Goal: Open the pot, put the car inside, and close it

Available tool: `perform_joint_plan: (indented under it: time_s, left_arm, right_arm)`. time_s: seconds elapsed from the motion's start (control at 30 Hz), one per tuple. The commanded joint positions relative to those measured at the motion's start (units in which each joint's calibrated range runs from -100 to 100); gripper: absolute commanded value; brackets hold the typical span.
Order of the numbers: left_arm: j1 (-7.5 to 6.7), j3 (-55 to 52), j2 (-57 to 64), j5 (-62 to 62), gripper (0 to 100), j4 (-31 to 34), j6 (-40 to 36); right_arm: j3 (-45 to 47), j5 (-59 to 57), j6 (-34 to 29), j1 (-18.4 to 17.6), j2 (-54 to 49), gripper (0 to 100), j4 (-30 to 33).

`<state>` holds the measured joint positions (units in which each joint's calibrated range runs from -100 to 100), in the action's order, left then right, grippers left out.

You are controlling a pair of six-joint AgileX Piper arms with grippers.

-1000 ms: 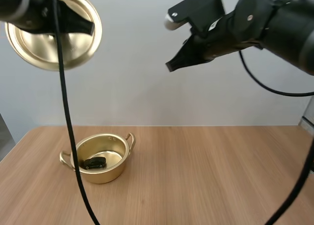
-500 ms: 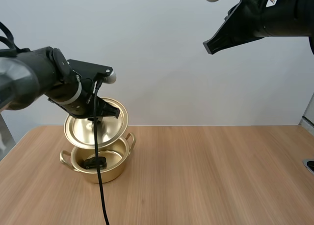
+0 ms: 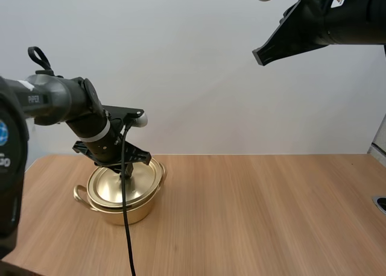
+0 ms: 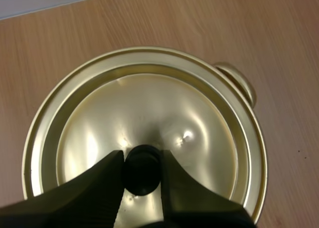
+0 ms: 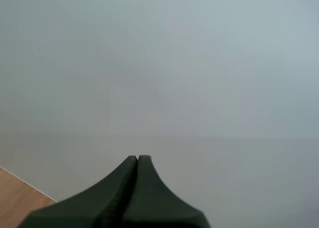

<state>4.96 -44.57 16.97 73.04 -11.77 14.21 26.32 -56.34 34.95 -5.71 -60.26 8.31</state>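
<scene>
A: Left gripper status?
B: Left gripper (image 4: 142,161) is clamped on the black knob (image 4: 142,175). One finger sits on each side and the tips pinch it. In the high view the arm reaches down from the left to the same spot.
A: Where's the lid?
B: The gold lid (image 4: 149,108) lies over the pot's mouth, a little off-centre, knob up. In the high view it's at the rim of the pot (image 3: 123,214). Can't tell if it's fully seated or slightly tilted.
A: And the pot itself?
B: Gold pot, a loop handle on each side, upright on the wooden table (image 3: 271,216). It's on the left part of the table, towards the far edge. In the left wrist view one pot handle (image 4: 238,82) pokes out past the lid's edge. In the high view the other handle (image 3: 79,195) shows on the pot's left side. The pot's inside is hidden under the lid.
A: Right side?
B: Right gripper (image 3: 260,54) is up high against the pale wall, well apart from the pot and well above the table. In the right wrist view its fingers (image 5: 119,198) are pressed together into one dark wedge with nothing between them. A corner of the table shows just beside them.
</scene>
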Motion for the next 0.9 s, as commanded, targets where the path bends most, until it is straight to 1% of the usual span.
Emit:
perform_joint_plan:
  time_s: [0.0,0.1,0.2,0.27,0.33,0.37,0.43,0.5,0.63,0.77,0.8,0.87]
  left_arm:
    - [0.02,0.0,-0.7,-0.3,0,0.0,-0.1]
    - [0.02,0.0,-1.1,-1.0,0,1.7,0.0]
    - [0.02,0.0,-1.1,-1.4,0,5.9,-1.5]
    - [0.02,0.0,-1.1,-1.4,0,6.9,-1.6]
    - [0.02,0.0,-1.1,-1.1,3,6.8,-1.6]
    - [0.02,0.0,-1.1,-1.1,7,6.3,-1.6]
    - [0.02,0.0,-1.1,-1.1,19,5.9,-1.6]
    - [0.02,0.0,-1.1,-0.7,36,5.6,-1.5]
    - [0.02,0.0,-1.1,0.6,63,5.3,-1.5]
    - [0.02,0.0,-1.1,0.3,92,5.1,-1.0]
    - [0.02,0.4,-1.1,0.3,98,5.1,-0.8]
    - [0.02,1.5,-0.4,-1.2,100,4.2,-1.0]
  right_arm:
    - [0.1,0.0,0.0,0.0,0.1,0,0.1]
    - [0.1,0.0,0.0,0.0,0.1,0,0.1]
    - [0.1,0.0,0.0,0.0,0.1,0,0.1]
    - [0.1,0.0,0.0,0.0,0.1,0,0.1]
    - [0.1,0.0,0.0,0.0,0.1,0,0.1]
    - [0.1,0.0,0.0,0.0,0.1,0,0.1]
    - [0.1,0.0,0.0,0.0,0.1,0,0.1]
    - [0.1,0.0,0.0,0.0,0.1,0,0.1]
    - [0.1,0.0,0.0,0.0,0.1,0,0.1]
    - [0.1,0.0,0.0,0.0,0.1,0,0.1]
    - [0.1,0.0,0.0,0.0,0.1,0,0.1]
    - [0.1,0.0,-0.1,0.0,0.1,0,-0.1]
